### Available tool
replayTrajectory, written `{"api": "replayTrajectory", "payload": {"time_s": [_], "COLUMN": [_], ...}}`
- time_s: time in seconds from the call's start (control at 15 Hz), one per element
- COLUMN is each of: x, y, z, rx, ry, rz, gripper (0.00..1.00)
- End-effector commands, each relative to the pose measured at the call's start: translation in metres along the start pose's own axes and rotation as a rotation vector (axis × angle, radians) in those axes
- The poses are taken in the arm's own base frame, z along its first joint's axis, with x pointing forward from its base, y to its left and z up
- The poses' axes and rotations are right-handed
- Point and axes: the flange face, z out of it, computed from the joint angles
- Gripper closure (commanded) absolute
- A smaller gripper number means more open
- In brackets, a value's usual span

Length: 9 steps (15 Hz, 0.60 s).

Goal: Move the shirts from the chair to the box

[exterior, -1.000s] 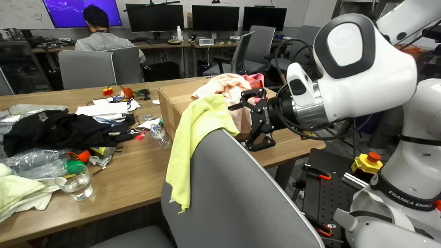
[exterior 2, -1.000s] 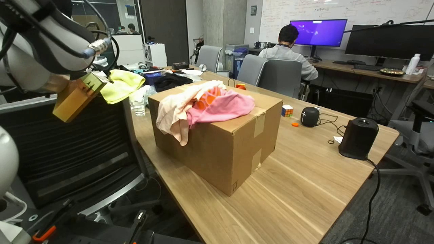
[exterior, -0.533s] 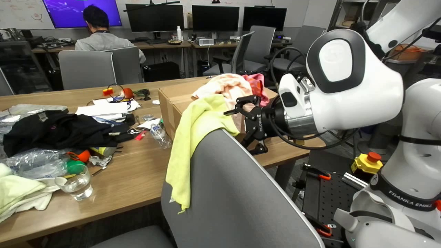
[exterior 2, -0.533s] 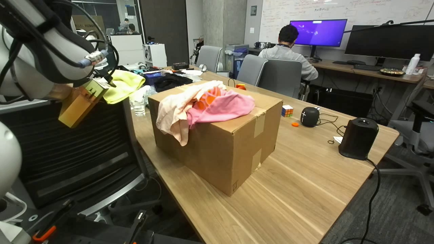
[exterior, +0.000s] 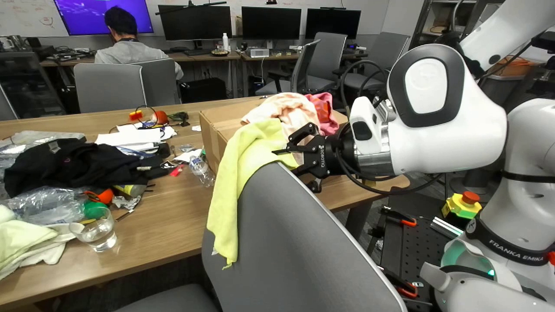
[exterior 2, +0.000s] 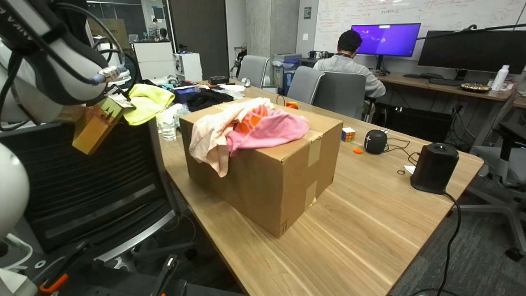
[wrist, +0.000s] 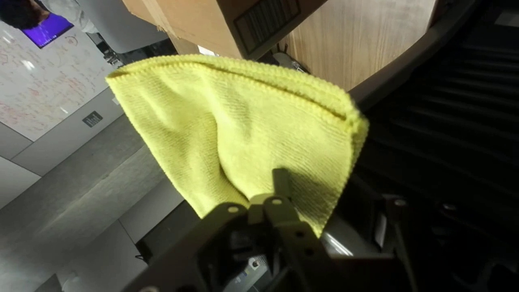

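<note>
in an exterior view, at eight o'clock, a glass (exterior: 93, 232) holds clear liquid (exterior: 100, 241); the yellow shirt (exterior: 243, 167) drapes over the chair (exterior: 297, 229) at its eleven; atop the box (exterior: 223, 123) lie the peach shirt (exterior: 282, 108) and pink shirt (exterior: 324, 110); whether the claw (exterior: 286, 161), at the yellow shirt's two, pinches it, i cannot tell.

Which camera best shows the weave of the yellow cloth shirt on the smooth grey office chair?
The wrist view: the yellow cloth shirt fills the middle, ribbing and edges clear. Both exterior views show it smaller, without readable weave; in an exterior view it hangs over the grey chair.
</note>
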Motion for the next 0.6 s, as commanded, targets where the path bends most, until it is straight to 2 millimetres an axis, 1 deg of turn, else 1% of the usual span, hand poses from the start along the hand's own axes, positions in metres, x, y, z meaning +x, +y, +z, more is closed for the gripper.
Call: {"api": "replayTrajectory", "payload": {"time_s": [0.0, 0.07, 0.2, 0.27, 0.33, 0.47, 0.53], "x": [0.008, 0.008, 0.010, 0.010, 0.010, 0.006, 0.003], "y": [0.004, 0.005, 0.007, 0.010, 0.014, 0.027, 0.040], "z": [0.000, 0.000, -0.001, -0.001, -0.001, -0.002, -0.004], "rx": [-0.046, -0.048, -0.064, -0.070, -0.078, -0.098, -0.109], "ry": [0.032, 0.034, 0.041, 0.039, 0.039, 0.025, 0.017], "rz": [0.011, 0.009, 0.001, 0.000, 0.003, 0.031, 0.066], "gripper": [0.93, 0.94, 1.00, 0.99, 0.96, 0.95, 0.95]}}
